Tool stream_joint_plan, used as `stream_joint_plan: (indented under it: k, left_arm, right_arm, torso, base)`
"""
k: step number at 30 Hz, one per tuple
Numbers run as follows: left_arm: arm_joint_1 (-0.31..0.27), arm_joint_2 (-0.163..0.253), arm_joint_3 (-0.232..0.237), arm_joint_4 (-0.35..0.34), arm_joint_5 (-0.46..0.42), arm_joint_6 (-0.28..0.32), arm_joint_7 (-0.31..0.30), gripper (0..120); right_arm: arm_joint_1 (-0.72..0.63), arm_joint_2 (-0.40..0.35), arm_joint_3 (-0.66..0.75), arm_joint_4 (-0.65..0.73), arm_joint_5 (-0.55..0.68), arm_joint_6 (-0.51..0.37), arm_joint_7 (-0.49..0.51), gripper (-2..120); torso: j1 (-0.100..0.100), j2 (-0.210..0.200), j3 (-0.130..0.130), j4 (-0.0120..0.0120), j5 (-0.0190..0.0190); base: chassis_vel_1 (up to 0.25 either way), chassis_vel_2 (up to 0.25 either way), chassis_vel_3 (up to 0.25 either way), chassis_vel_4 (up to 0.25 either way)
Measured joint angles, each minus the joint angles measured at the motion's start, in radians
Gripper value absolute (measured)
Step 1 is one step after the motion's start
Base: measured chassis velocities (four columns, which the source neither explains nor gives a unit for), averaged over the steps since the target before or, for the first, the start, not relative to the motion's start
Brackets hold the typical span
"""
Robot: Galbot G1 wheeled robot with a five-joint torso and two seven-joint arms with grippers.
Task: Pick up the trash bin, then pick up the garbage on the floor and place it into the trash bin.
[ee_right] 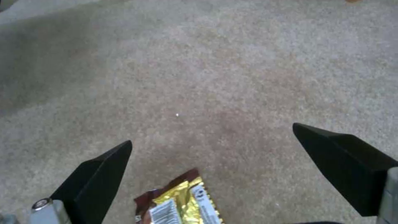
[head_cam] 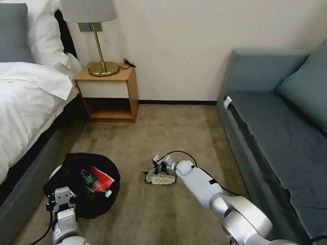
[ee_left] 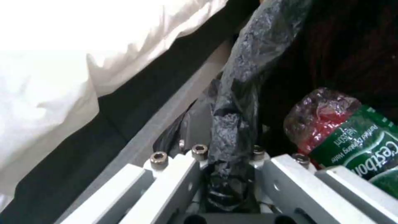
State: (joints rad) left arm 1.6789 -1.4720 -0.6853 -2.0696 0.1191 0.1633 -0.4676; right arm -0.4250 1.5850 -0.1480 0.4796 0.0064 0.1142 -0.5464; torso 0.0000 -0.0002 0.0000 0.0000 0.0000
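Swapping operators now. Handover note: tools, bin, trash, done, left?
Left tool: shut on the bin's bag-covered rim, by the bed.
Right tool: open, low over the carpet, straddling the wrapper.
Bin: at the robot's left, holding the bottle and red packet.
Done: bin gripped, at least two items in.
Left: grasp the wrapper, drop it in the bin.

Right gripper (ee_right: 212, 137) above beige carpet (ee_right: 215, 71), its two black fingers (ee_right: 97, 177) spread wide apart. A gold-and-white snack wrapper (ee_right: 178, 202) with a brown edge lies flat on the carpet between the fingers, touching neither.
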Motion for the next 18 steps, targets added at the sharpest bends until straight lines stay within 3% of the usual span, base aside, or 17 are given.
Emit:
stream_joint_plan:
  k: [18]
  left_arm:
    - [0.006, -0.003, 0.003, -0.004, 0.005, -0.002, -0.001, 0]
  right_arm:
    - [-0.011, -0.013, 0.003, 0.011, -0.001, 0.0, 0.0, 100]
  torso:
    - [0.0, 0.0, 0.0, 0.0, 0.0]
  base:
    - [-0.013, 0.018, 0.015, -0.014]
